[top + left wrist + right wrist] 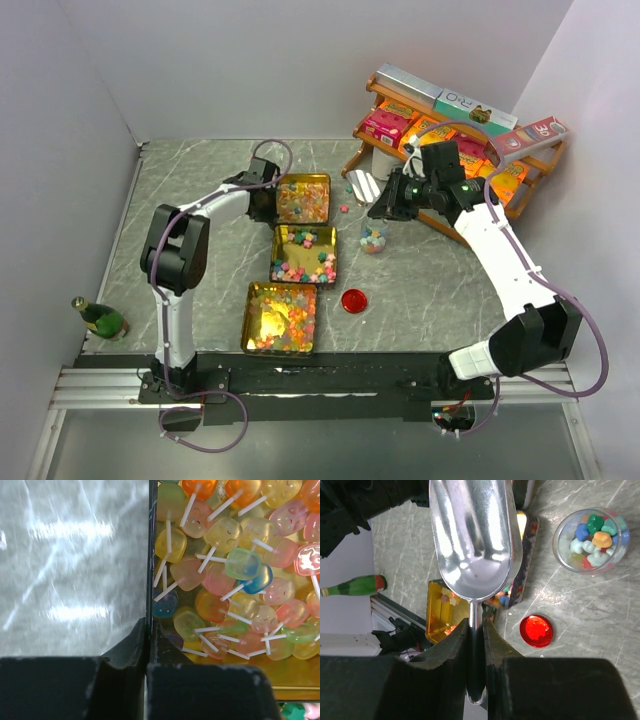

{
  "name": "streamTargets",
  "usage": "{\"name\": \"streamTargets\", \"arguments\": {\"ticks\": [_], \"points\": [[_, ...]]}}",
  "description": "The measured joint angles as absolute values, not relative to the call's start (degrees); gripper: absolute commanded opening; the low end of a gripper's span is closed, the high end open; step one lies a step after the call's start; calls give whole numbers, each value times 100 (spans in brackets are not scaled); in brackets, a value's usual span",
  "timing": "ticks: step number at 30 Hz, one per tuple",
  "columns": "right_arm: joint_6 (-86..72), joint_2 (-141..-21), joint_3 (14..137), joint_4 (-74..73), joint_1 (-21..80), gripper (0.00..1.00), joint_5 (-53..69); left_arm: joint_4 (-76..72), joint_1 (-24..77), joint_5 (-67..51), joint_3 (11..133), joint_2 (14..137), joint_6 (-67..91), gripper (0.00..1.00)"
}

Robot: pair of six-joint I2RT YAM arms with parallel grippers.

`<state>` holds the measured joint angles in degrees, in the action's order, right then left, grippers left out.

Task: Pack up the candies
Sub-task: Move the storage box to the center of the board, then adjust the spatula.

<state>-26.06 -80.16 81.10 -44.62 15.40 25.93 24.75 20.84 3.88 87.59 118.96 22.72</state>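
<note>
Holding a shiny metal scoop (475,545) by its thin handle, the right gripper (476,626) hangs over the table (200,200), near the wooden shelf of boxes (450,135). Its two fingers are squeezed in narrow on the handle.

The left gripper (148,630) is pinched tight on the left wall of the far gold tin (150,550). One finger is inside the tin and one is outside, over the gray table.

The candies (225,565) in that tin are soft, see-through sweets on little white sticks, in yellow, pink, orange, green and blue. They are piled right up against the wall that the gripper holds.

More candies lie in the middle gold tin (279,240) and in the near gold tin (250,318). A small clear jar (374,238) stands just right of the middle tin and has some candies in it too. A few lie loose on the table beside the far tin.

A round red lid (354,300) lies flat on the table, apart from the jar. A green bottle (100,317) is at the left edge.
</note>
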Motion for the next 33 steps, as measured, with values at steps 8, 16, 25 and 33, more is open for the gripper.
{"name": "streamTargets", "arguments": {"ticks": [8,16,25,33], "points": [[-2491,-8246,8180,-4589,1658,0,2550,2600,2324,596,8361,11592,2213,23],[-1839,-8436,8342,-4748,1682,0,2580,2915,2329,698,8554,11520,2408,64],[-478,-9017,9227,-5048,1798,0,2600,3214,2154,661,9653,11144,2606,82],[1041,-9865,10593,-5771,2274,0,2749,3179,1763,-735,9891,10182,2639,92]]}}
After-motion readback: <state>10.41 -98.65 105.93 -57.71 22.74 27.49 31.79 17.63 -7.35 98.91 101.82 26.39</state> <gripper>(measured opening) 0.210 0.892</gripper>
